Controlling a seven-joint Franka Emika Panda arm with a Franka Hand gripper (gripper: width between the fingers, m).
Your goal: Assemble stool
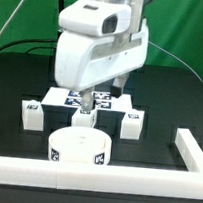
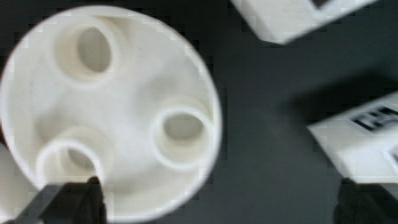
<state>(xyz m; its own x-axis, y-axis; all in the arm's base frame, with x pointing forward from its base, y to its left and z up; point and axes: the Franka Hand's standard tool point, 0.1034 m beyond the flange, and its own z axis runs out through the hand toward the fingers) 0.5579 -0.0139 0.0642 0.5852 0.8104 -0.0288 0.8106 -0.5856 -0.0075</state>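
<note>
Stool seat (image 1: 82, 148): one; block legs (image 1: 132, 124): three; end effector (image 1: 84, 105) spread wide.

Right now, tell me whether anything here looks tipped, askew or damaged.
Nothing stands out. The round white plastic seat lies flat and unbroken, the small white block legs sit level apart from it, and the open fingers hold nothing.
</note>
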